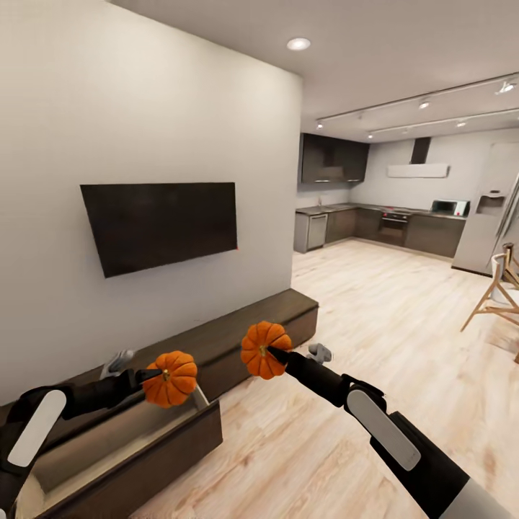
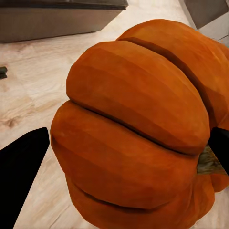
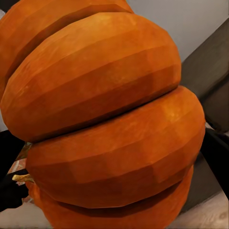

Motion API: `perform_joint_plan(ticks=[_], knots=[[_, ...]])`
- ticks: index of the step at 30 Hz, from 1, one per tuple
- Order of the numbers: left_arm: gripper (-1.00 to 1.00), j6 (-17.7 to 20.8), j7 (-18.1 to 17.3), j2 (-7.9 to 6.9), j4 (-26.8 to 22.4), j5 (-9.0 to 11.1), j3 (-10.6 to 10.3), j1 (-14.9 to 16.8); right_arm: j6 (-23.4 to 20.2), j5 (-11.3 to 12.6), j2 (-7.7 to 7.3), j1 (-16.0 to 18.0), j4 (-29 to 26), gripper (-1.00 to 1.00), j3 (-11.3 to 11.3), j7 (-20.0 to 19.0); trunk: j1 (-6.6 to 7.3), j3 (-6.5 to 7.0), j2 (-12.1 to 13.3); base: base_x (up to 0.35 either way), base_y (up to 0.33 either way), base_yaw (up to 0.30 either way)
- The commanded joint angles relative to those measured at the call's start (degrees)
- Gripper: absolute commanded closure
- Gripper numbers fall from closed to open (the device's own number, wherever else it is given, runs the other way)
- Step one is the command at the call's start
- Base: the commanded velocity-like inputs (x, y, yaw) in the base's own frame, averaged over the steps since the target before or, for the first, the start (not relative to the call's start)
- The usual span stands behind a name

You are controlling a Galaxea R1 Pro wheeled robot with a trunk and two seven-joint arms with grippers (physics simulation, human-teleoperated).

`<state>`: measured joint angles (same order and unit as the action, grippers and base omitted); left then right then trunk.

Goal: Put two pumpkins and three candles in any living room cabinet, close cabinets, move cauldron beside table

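Pumpkins sit clamped in your left gripper (image 1: 153,375) and right gripper (image 1: 277,353), the open cabinet drawer (image 1: 122,447) below the left one; nothing stowed yet.

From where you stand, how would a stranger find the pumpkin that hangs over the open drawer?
Look below the wall television to the long dark cabinet, whose near drawer stands open. The pumpkin in the left claw hangs over that drawer. The other pumpkin, in the right claw, hangs farther right, in front of the cabinet's closed part.

Two ribbed orange pumpkins (image 1: 170,379), dark brown cabinet (image 1: 238,331), pale wood-grain floor (image 1: 375,346), black television (image 1: 160,223)
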<state>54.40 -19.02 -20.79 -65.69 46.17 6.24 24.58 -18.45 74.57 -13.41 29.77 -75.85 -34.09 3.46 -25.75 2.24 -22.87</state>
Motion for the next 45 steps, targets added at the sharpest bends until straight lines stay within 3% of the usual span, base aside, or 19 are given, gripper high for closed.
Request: perform_joint_plan(ticks=[1, 36, 45], knots=[[1.00, 0.26, -0.50, 0.04, 0.03, -0.30, 0.09, 0.04, -0.01, 0.59, -0.05, 0.03, -0.09, 1.00, -0.09, 0.32, -0.03, -0.05, -0.05, 0.040, -0.050, 0.279], [1.00, 0.27, -0.49, 0.10, 0.03, -0.30, 0.00, 0.04, -0.01, 0.58, -0.04, 0.03, -0.18, 1.00, -0.02, 0.32, -0.03, -0.81, -0.05, 0.002, -0.003, 0.279], [1.00, 0.27, -0.49, 0.10, 0.03, -0.30, 0.01, 0.04, -0.01, 0.58, -0.04, 0.03, -0.23, 1.00, -0.09, 0.32, -0.03, -1.00, -0.05, 0.035, -0.193, 0.279]])
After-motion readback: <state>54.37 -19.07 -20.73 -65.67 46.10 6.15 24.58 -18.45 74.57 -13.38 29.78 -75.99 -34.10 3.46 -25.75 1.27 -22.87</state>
